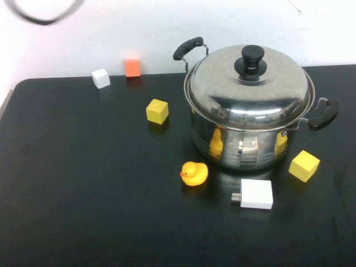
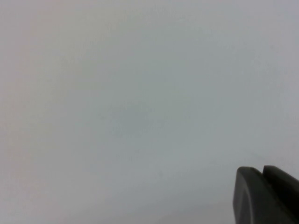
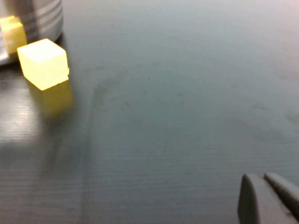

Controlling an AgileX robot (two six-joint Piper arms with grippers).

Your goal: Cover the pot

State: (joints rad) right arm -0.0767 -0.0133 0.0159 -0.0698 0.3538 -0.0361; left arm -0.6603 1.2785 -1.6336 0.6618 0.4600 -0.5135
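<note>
Already the lid (image 1: 248,83) sits squarely on the pot (image 1: 245,142), so both arms are clear: left end effector (image 2: 266,196) faces blank wall, right end effector (image 3: 268,200) hangs low over the table (image 3: 187,116), both are shut.

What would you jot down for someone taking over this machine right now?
Left gripper: out of the high view, facing a blank pale surface, holding nothing visible.
Right gripper: low over the table near a yellow cube beside the pot, holding nothing visible.
Pot: at the table's right, lid seated on it.
Done: pot looks covered.
Left: nothing apparent beyond checking the lid sits evenly.
</note>
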